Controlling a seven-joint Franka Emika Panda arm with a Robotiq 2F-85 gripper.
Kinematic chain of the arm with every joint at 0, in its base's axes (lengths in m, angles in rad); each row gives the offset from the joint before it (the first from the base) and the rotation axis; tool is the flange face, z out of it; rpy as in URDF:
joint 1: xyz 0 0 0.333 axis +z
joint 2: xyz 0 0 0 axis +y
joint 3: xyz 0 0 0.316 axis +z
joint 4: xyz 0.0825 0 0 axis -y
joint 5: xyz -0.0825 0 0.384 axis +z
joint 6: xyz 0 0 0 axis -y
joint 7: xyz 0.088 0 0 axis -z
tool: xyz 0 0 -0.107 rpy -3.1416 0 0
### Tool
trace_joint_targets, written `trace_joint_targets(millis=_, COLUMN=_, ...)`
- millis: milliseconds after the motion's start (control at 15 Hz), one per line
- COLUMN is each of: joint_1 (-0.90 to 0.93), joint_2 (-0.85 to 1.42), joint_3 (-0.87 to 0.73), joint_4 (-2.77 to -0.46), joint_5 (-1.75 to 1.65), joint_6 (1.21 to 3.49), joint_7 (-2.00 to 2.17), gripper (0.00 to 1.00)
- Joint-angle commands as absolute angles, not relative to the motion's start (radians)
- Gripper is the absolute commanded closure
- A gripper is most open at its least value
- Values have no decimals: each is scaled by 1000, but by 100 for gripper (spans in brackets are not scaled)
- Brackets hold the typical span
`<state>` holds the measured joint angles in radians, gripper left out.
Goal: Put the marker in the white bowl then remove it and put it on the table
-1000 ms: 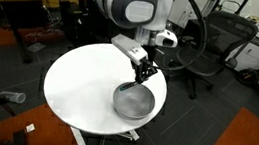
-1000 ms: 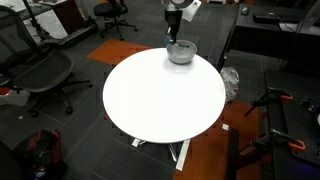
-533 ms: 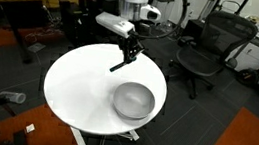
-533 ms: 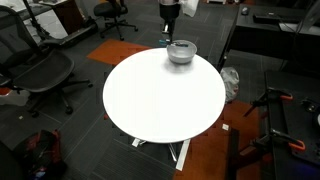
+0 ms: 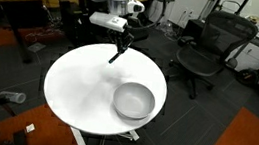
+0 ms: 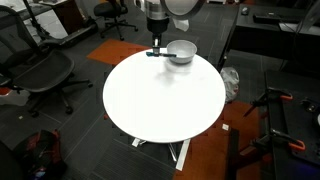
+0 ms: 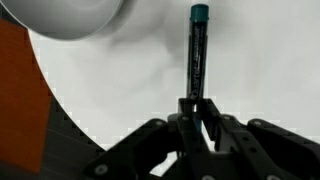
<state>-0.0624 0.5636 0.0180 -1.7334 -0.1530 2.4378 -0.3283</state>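
My fingers (image 7: 187,112) are pinched narrow on the dark end of the marker (image 7: 197,55). In the wrist view its long axis runs straight out from between them, up the frame, with the teal cap at the far tip. Beneath it lies the bare white desk (image 7: 262,70), and the white bowl (image 7: 70,15) sits off to the upper left of that view, clear of the marker.

In an exterior view the marker (image 5: 118,53) slants down from my fingers (image 5: 123,44) toward the desk (image 5: 75,88) near its far rim, well apart from the bowl (image 5: 134,100). In an exterior view the marker (image 6: 151,54) shows as a short dark bar well above the desk (image 6: 165,100), just beside the bowl (image 6: 181,51). Its tip does not touch the top.
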Motion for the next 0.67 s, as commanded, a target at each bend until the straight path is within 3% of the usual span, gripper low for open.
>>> trace_joint_targets(millis=0, joint_1=-59, joint_2=638, joint_3=32, joint_4=-1656, joint_5=-169, joint_6=2469, joint_7=-383, gripper=95)
trace_joint_targets(millis=600, joint_1=-68, joint_2=837, joint_3=51, joint_4=-1415, joint_5=-160, joint_6=2439, joint_7=-458, gripper=95)
